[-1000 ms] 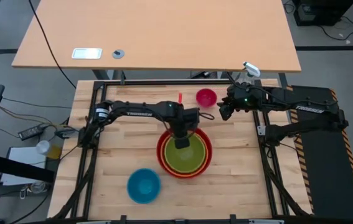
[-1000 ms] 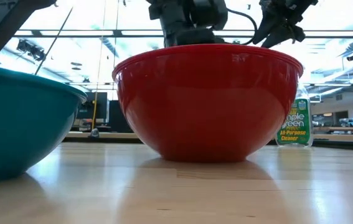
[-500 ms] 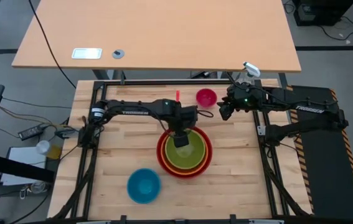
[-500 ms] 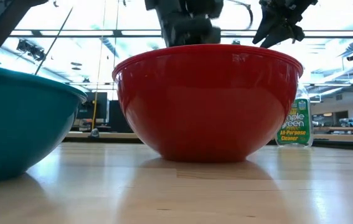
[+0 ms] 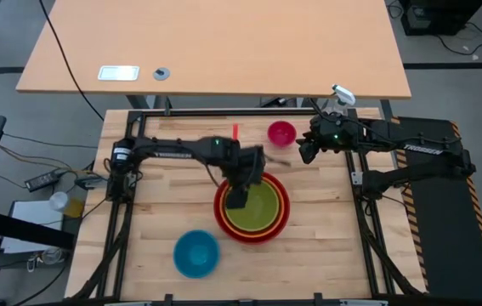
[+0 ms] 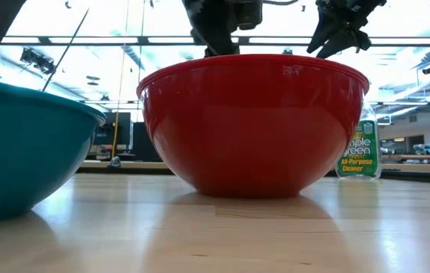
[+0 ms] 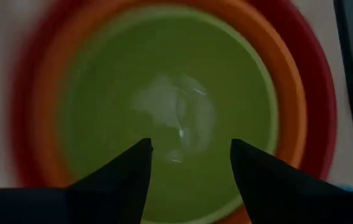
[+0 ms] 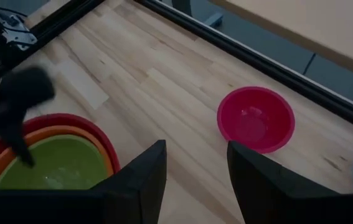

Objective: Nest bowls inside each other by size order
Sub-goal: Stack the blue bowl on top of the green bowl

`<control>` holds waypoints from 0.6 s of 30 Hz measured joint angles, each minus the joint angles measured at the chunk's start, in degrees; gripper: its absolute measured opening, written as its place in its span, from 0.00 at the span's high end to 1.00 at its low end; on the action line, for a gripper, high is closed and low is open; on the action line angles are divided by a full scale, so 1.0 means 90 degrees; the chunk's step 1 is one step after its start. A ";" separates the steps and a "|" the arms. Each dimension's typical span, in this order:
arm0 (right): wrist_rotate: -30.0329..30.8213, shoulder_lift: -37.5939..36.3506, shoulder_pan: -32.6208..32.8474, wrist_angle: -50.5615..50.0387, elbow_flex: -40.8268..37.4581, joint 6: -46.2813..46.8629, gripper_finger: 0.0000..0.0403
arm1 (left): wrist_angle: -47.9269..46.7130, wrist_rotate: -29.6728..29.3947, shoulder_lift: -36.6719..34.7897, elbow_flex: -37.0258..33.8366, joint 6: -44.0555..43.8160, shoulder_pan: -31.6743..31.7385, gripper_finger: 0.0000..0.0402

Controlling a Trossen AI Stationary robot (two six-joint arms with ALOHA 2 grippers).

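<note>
1. The left tool (image 5: 239, 197) hangs over the left part of the nested stack near the middle of the counter (image 5: 155, 217); its fingers (image 7: 129, 171) stand apart with nothing between them.
2. Directly below that tool lies the lime green bowl (image 5: 256, 208), seated inside the orange bowl (image 5: 281, 212), which sits inside the red bowl (image 5: 286, 223). In the left wrist view the green bowl's floor (image 7: 170, 112) shows through the gap between the two fingers, ringed by the orange (image 7: 39, 124) and red (image 7: 316, 106) rims.
3. The blue bowl (image 5: 196, 253) rests alone toward the counter's near edge, left of the stack and clear of it. In the low view it stands at the left (image 6: 17, 152), with the red bowl (image 6: 252, 125) beside it.
4. The magenta pink bowl (image 5: 281, 133) sits by the counter's far edge, apart from the stack.
5. The right tool (image 5: 306, 153) waits just to the right of the pink bowl near the far right corner, fingers (image 8: 136, 180) spread and empty; the pink bowl (image 8: 256, 119) lies ahead of them on the bare wood.
6. A spray bottle (image 6: 360, 152) with a green label stands by the far right corner.
</note>
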 joint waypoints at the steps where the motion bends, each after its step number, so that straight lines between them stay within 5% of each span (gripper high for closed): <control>1: -0.0001 0.0000 0.0000 0.0002 0.0000 0.0000 0.56 | -0.0009 0.0019 0.0000 -0.0127 0.0073 -0.0061 0.46; 7: -0.0004 0.0000 0.0000 0.0002 0.0000 0.0000 0.56 | 0.0220 0.0172 -0.0479 -0.0933 0.0090 -0.0344 0.51; 18: -0.0068 0.0000 0.0010 0.0020 0.0000 -0.0087 0.56 | 0.1713 -0.0444 -0.3625 -0.4265 -0.2091 -0.0940 0.57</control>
